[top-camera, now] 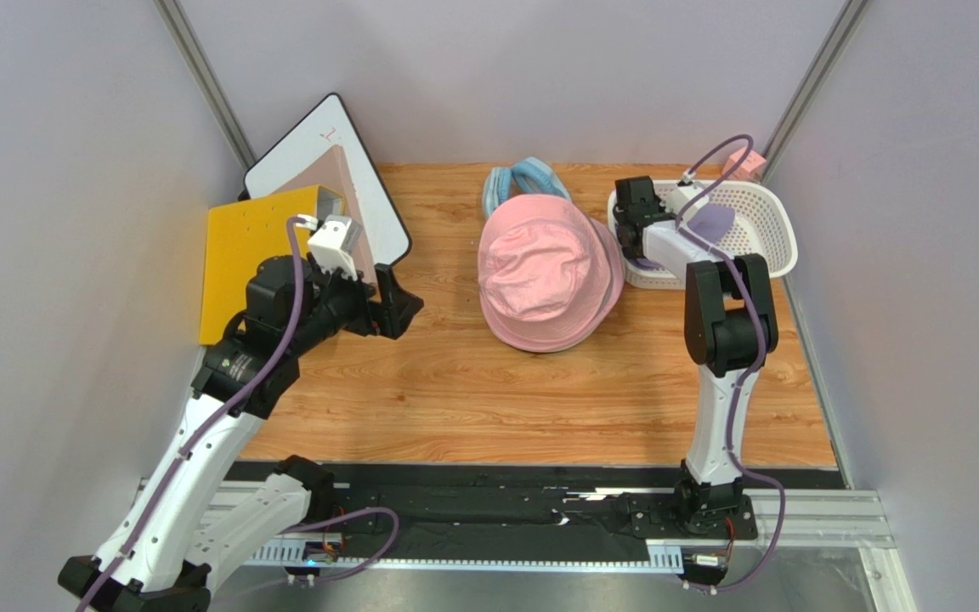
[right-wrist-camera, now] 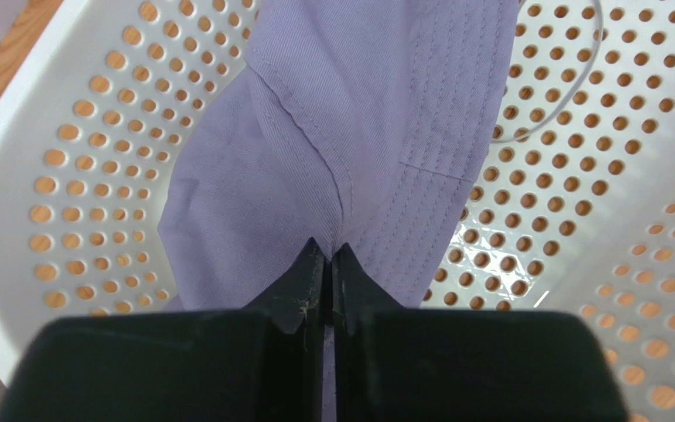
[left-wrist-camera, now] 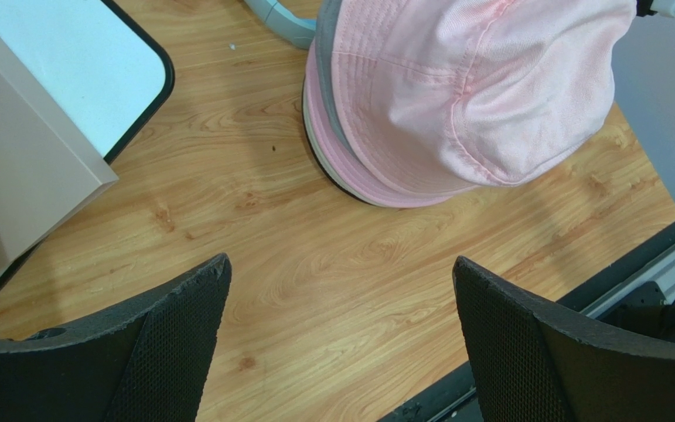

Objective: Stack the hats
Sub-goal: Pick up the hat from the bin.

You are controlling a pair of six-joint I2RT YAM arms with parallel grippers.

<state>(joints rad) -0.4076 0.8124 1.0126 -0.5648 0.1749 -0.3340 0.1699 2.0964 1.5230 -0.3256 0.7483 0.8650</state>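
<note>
A pink hat (top-camera: 548,270) sits on top of a pile of hats in the middle of the wooden table; grey and pink brims (left-wrist-camera: 332,145) show under it in the left wrist view. Inside the white perforated basket (top-camera: 769,230) at the back right lies a lavender hat (right-wrist-camera: 359,114). My right gripper (right-wrist-camera: 332,251) is shut on a fold of that lavender hat, the cloth pinched between its black fingers. My left gripper (left-wrist-camera: 341,290) hangs open over bare wood to the left of the pile, holding nothing.
A light blue padded ring (top-camera: 523,181) lies behind the pile. A yellow board (top-camera: 252,255) and a white panel with a black rim (top-camera: 329,153) lean at the back left. Grey walls close in both sides. A black rail (top-camera: 520,504) runs along the near edge.
</note>
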